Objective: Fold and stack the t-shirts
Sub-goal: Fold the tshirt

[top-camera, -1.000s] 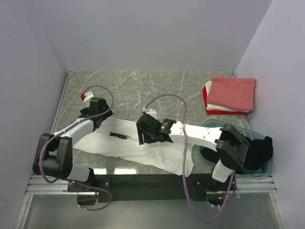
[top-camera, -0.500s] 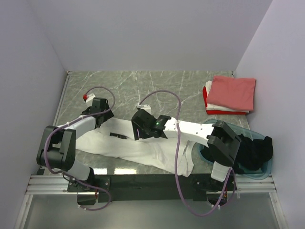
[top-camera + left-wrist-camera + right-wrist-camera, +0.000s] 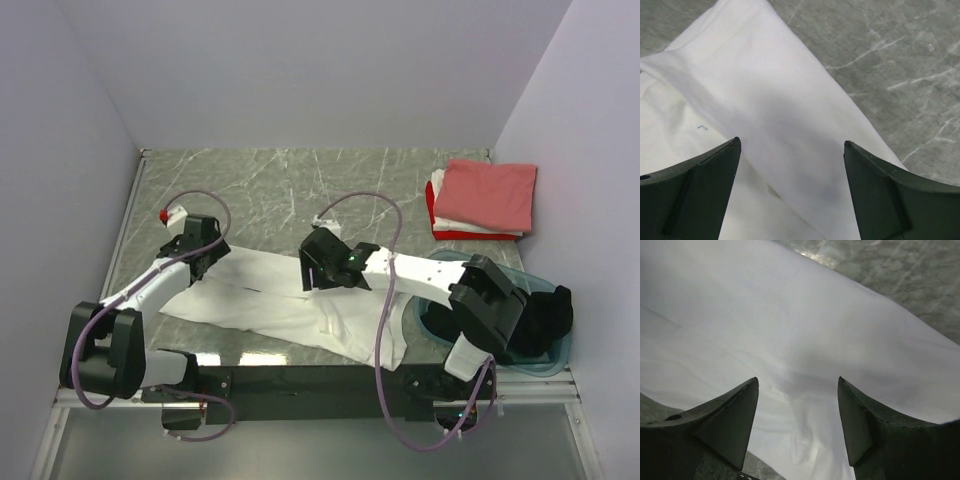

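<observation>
White t-shirt (image 3: 280, 300) lies mid-surface (image 3: 300, 180) as a long, part-folded band. Left fingers (image 3: 690, 200) and right fingers (image 3: 715, 425) hover over it, spread, pinching nothing. Far right: folded stack (image 3: 488, 195), salmon-pink on top. Black shirt (image 3: 545, 315) waits in teal tub (image 3: 440, 265). Likely past halfway.

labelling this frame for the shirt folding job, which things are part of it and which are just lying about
Part of the job:
- large white t-shirt, spread out under both arms
- folded stack: salmon-pink shirt on top, red shirt at the bottom
- black shirt, heaped in the teal tub

Just lying about:
- teal tub itself
- marble table
</observation>
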{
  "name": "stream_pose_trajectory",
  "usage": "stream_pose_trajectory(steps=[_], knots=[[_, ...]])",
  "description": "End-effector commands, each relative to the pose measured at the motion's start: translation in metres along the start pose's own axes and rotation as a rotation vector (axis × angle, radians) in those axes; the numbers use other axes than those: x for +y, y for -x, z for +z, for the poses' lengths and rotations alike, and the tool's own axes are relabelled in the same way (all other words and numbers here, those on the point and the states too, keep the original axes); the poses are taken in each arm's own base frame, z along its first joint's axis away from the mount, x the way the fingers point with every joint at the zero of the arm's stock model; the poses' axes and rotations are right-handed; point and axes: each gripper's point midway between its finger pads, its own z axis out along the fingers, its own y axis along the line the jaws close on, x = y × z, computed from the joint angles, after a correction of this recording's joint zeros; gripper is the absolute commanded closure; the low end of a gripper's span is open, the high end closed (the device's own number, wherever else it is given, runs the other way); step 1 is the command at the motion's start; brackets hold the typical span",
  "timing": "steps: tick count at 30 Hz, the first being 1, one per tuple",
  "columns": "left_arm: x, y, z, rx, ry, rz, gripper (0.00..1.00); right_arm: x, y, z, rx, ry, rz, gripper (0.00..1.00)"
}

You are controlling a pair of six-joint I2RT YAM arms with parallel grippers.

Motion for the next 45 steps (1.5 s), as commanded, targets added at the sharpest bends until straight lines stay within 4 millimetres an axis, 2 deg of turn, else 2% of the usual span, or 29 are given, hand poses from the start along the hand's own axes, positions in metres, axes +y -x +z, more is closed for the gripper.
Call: stream_pose_trajectory(steps=[1,3,5,7,8,10,12,17,20,22,25,31,35,39,45], knots=[[0.009,0.020,-0.013,-0.073,0.047,-0.040,0.10,-0.013,0.011,-0.011,-0.051,0.011,0.047,0.29],[0.012,0.024,-0.016,-0.096,0.051,-0.056,0.10,-0.027,0.007,-0.013,-0.056,-0.014,0.070,0.29],[0.002,0.031,-0.021,-0.115,0.001,-0.069,0.11,-0.042,0.000,-0.015,-0.051,-0.044,0.093,0.29],[-0.011,0.033,-0.024,-0.114,-0.050,-0.073,0.12,-0.051,-0.008,-0.015,-0.045,-0.065,0.118,0.29],[-0.025,0.035,-0.028,-0.121,-0.094,-0.068,0.12,-0.059,-0.016,-0.016,-0.037,-0.083,0.126,0.29],[-0.039,0.032,-0.029,-0.119,-0.117,-0.049,0.12,-0.068,-0.020,-0.017,-0.046,-0.102,0.156,0.28],[-0.061,0.030,-0.036,-0.120,-0.166,-0.028,0.12,-0.082,-0.022,-0.019,-0.055,-0.115,0.190,0.28],[-0.114,0.003,-0.038,-0.079,-0.266,0.070,0.12,-0.106,-0.012,-0.024,-0.088,-0.151,0.237,0.28],[-0.128,-0.019,-0.028,-0.019,-0.292,0.096,0.12,-0.121,-0.013,-0.021,-0.073,-0.187,0.257,0.28],[-0.129,-0.034,-0.021,0.017,-0.299,0.102,0.12,-0.126,-0.021,-0.018,-0.049,-0.202,0.264,0.27],[-0.117,-0.058,-0.011,0.060,-0.284,0.100,0.11,-0.135,-0.039,-0.013,-0.010,-0.229,0.278,0.27],[-0.103,-0.078,0.005,0.101,-0.233,0.121,0.10,-0.156,-0.060,-0.006,0.045,-0.293,0.320,0.27],[-0.099,-0.085,0.012,0.118,-0.206,0.124,0.10,-0.168,-0.071,-0.004,0.083,-0.329,0.338,0.27],[-0.092,-0.086,0.014,0.119,-0.186,0.123,0.09,-0.167,-0.070,-0.001,0.093,-0.315,0.345,0.27],[-0.080,-0.079,0.013,0.088,-0.145,0.103,0.08,-0.157,-0.040,0.012,0.094,-0.308,0.313,0.27]])
